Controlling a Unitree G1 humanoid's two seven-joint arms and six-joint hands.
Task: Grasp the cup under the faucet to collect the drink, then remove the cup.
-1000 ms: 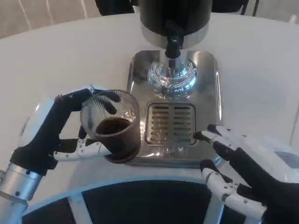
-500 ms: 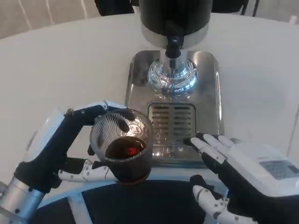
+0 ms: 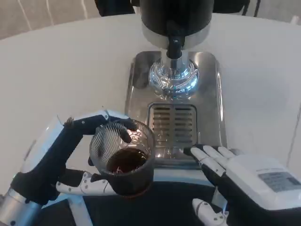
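Cup's off the tray — just carry it level.
Left hand fingers wrap the cup, drink inside; right hand fingers apart, beside it — go slow.

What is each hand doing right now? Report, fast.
Left hand: holding the cup of dark drink.
Right hand: open, holding nothing, fingers at the drip tray edge.
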